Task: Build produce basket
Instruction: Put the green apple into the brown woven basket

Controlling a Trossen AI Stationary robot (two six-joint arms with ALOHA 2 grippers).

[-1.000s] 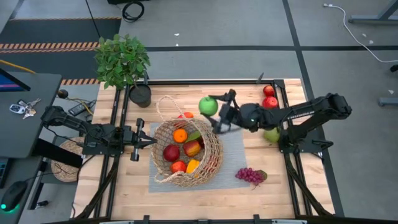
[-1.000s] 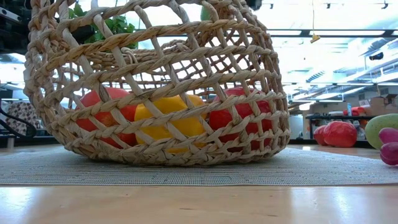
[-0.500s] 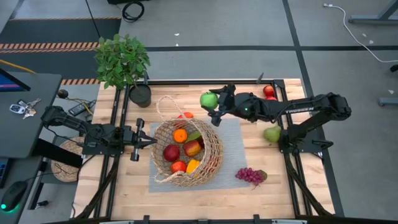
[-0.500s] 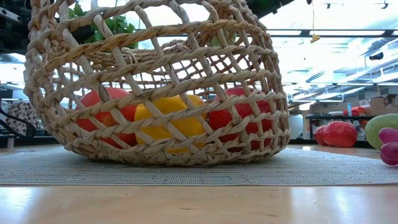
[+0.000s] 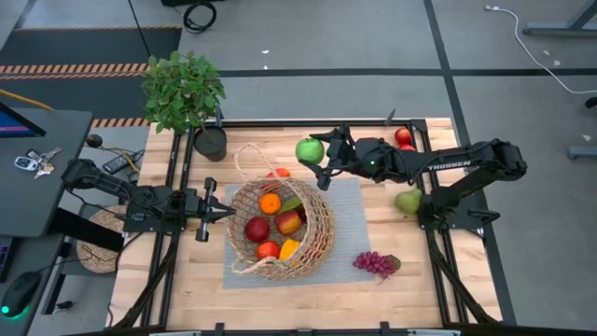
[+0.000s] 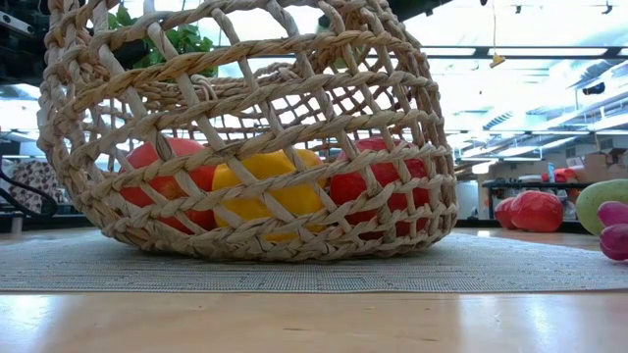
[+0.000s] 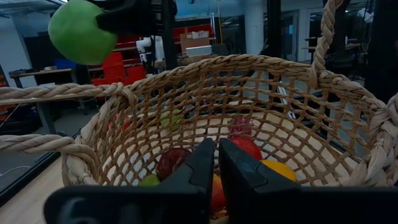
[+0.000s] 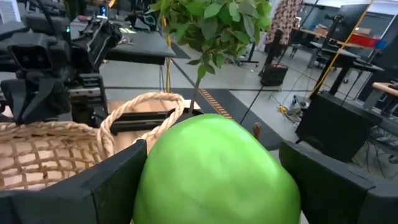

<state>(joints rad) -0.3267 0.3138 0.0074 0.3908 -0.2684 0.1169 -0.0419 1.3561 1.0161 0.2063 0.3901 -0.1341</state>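
The wicker basket (image 5: 280, 224) stands on a grey mat (image 5: 350, 219) and holds produce: an orange (image 5: 270, 203), red apples (image 5: 257, 229) and a yellow piece (image 5: 288, 248). A green apple (image 5: 310, 149) hangs in the air past the basket's far right rim, with my right gripper (image 5: 320, 156) shut on it. My left gripper (image 5: 227, 213) is shut at the basket's left rim, its fingers (image 7: 205, 163) pointing level over the rim into the basket (image 7: 249, 124). My right gripper pinches the green apple's two sides (image 8: 155, 180) between its two fingers (image 8: 112, 183). The fingers come level from the table's right. The apple is lifted clear of the table and the basket. My left gripper: I cannot tell whether its shut fingers touch the basket's rim.
A potted plant (image 5: 184, 89) stands at the far left corner. Right of the mat lie a green pear (image 5: 408, 201), red fruits (image 5: 403, 140) and purple grapes (image 5: 373, 264). A small red-orange piece (image 5: 280, 173) lies behind the basket. A flat woven disc (image 5: 93, 241) sits left of the table.
My right gripper has carried the green apple toward the table's far edge, rolling about its own axis as it went. The apple stays pinched and clear of the basket. The basket and my left gripper have kept still.
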